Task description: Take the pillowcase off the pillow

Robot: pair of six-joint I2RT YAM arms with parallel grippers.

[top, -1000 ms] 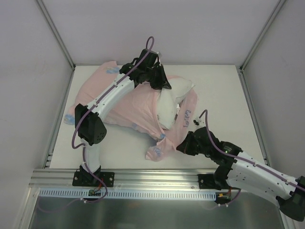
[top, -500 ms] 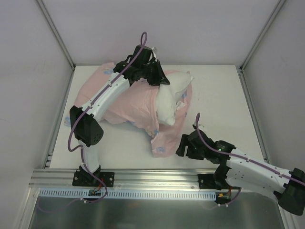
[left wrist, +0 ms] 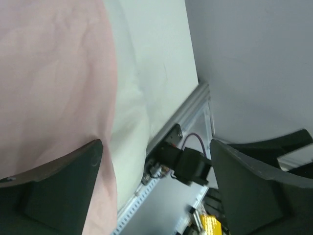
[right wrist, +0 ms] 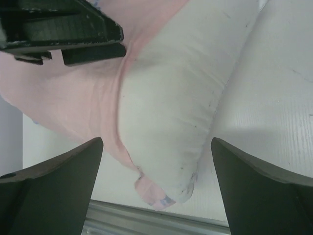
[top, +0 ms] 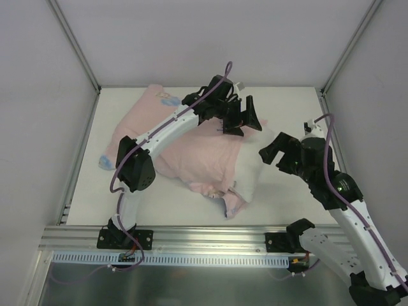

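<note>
The pillowcase [top: 191, 143] lies pale pink side up across the middle of the table, still around most of the pillow. The white pillow end [top: 250, 172] sticks out of its right opening. My left gripper [top: 245, 120] hovers open above the pillow's far right corner with nothing between its fingers [left wrist: 63, 181]. The left wrist view shows the pillowcase [left wrist: 54, 73] beside the pillow [left wrist: 128, 117]. My right gripper [top: 280, 150] hangs open just right of the pillow, over its bare end [right wrist: 176, 107]. The pillowcase hem [right wrist: 73, 93] shows at the left of that view.
The white table [top: 293, 105] is fenced by grey walls on three sides. An aluminium rail [top: 204, 239] runs along the near edge. A bunched pink flap with blue marks [top: 231, 205] lies near the front, and a blue corner [top: 105, 160] peeks out at the left.
Both grippers have opened and let go. The left one moved right along the pillow's far edge; the right one swung up from the front to the pillow's right. The cloth has settled flatter.
</note>
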